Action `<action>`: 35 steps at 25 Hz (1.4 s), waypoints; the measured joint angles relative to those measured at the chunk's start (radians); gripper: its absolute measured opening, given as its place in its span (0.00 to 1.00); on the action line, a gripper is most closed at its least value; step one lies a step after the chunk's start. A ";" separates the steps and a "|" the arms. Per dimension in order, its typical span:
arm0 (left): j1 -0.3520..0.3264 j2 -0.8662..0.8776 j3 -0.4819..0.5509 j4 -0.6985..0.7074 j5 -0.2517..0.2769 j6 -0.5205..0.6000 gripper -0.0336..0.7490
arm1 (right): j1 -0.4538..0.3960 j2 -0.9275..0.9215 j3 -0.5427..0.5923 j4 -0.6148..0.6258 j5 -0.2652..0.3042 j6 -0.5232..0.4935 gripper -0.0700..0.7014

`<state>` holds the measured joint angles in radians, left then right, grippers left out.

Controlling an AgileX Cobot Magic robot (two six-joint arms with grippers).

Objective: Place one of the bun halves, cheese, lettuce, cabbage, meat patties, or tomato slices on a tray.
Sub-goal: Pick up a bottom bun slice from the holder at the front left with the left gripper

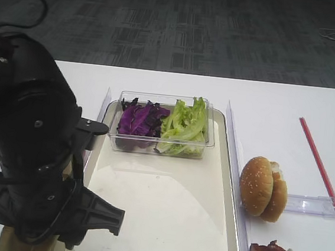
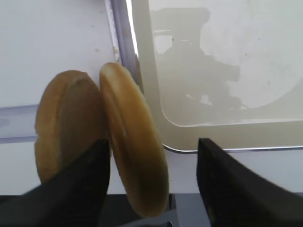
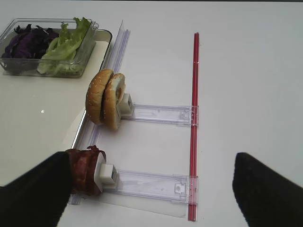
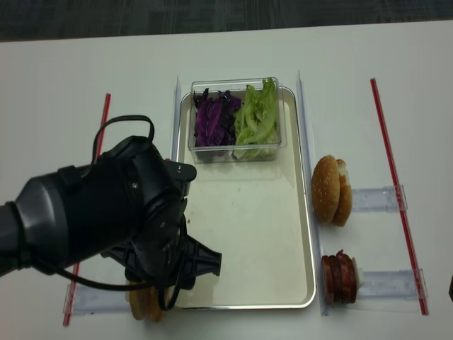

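The two plain bun halves (image 2: 102,142) stand on edge side by side on the bench, just outside the rim of the tray (image 2: 156,118) near its corner at about 7 o'clock in the overhead view, and the left pincer (image 2: 154,182) straddles the nearer one: one dark finger sits wedged between the two halves, the other hangs in the air at 3 o'clock of the bun with a clear gap, so the jaws are spread and clamp nothing yet. I judge the bread light, soft and springy; a hard squeeze would dent the crust or crumble the cut face, so the hold belongs across its thin dimension, crust on one pad and flat face on the other, low enough that it cannot pivot out. Only the left wrist view shows this straddle; in both overhead views the arm's black bulk hides the pincer, and only a tan sliver of bun (image 4: 145,306) peeks from beneath it. The overhead views instead give the layout: a clear box holding purple cabbage (image 4: 211,120) and lettuce (image 4: 256,119) at the tray's 12 o'clock end, the sesame buns (image 4: 331,190) and meat patties (image 4: 338,278) at 3 to 5 o'clock. The right pincer (image 3: 151,189) shows only in its own view, spread wide and empty above the bench.
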<state>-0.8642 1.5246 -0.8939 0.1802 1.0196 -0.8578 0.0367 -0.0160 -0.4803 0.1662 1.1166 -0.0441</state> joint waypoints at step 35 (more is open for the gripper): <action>0.000 0.019 -0.054 0.011 0.131 0.038 0.20 | 0.000 0.000 0.000 0.000 0.000 0.000 0.97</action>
<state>-0.8642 1.5438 -0.9476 0.1915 1.1508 -0.8198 0.0367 -0.0160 -0.4803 0.1662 1.1166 -0.0441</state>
